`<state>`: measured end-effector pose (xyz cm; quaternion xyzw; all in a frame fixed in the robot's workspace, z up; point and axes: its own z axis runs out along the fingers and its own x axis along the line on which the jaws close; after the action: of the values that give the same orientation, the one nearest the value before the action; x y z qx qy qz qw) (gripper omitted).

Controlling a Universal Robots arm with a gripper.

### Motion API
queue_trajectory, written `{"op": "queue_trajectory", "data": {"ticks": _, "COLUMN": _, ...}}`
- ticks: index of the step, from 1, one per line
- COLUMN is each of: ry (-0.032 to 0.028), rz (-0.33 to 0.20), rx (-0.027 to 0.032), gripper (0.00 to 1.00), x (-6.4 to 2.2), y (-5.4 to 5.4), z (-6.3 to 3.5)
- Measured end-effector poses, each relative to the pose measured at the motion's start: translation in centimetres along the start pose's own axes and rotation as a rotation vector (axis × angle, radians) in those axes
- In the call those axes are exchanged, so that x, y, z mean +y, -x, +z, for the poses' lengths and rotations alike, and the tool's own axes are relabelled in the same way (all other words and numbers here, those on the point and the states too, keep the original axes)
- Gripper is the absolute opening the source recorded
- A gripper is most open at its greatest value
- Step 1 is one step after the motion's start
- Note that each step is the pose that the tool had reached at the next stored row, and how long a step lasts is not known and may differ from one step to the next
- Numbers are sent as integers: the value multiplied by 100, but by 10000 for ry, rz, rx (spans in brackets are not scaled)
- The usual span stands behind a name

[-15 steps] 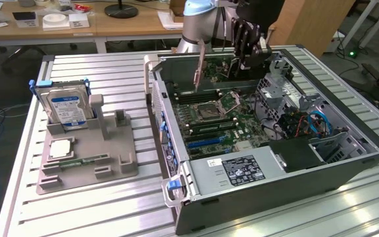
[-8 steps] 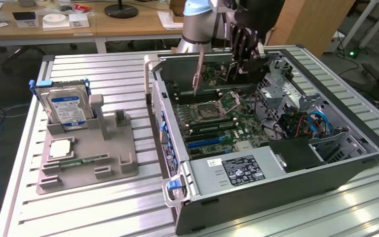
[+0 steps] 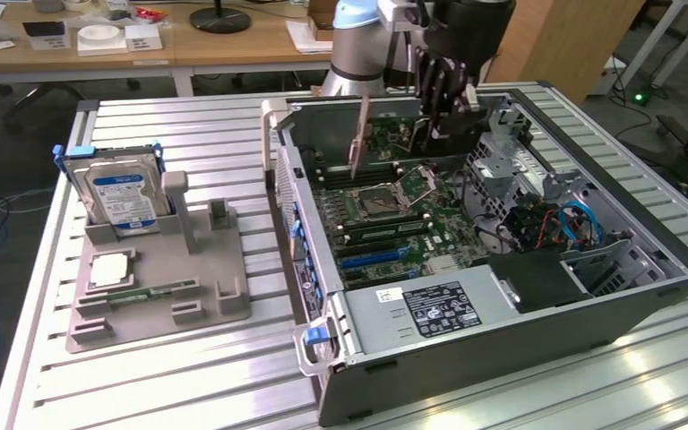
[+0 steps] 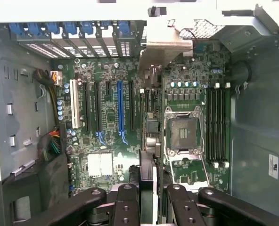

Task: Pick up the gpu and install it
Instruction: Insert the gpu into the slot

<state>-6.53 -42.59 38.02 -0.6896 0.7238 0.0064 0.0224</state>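
On the exterior view's left I see the hard drive (image 3: 121, 199) upright in the grey holder (image 3: 159, 296) on the bench (image 3: 176, 125), and right of it the open PC case (image 3: 536, 349). Over the case the tool (image 4: 150, 181) is clamped on the gpu (image 4: 150, 134). The card hangs edge-on above the motherboard (image 4: 106, 117) with its bracket toward the rear slots, and it looks unseated, though I can't confirm.

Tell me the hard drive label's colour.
The label is mostly blue, best seen in the exterior view.
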Motion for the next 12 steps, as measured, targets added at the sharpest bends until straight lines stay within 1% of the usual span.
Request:
{"op": "queue_trajectory", "data": {"ticks": 3, "ry": 17, "rz": -192, "rx": -7, "gripper": 27, "x": 24, "y": -3, "z": 37}}
{"op": "queue_trajectory", "data": {"ticks": 6, "ry": 91, "rz": -314, "rx": 2, "gripper": 27, "x": 29, "y": -4, "z": 68}}
{"op": "queue_trajectory", "data": {"ticks": 9, "ry": 140, "rz": -461, "rx": 2, "gripper": 27, "x": 29, "y": -11, "z": 121}}
{"op": "queue_trajectory", "data": {"ticks": 12, "ry": 146, "rz": -469, "rx": 2, "gripper": 27, "x": 33, "y": -14, "z": 174}}
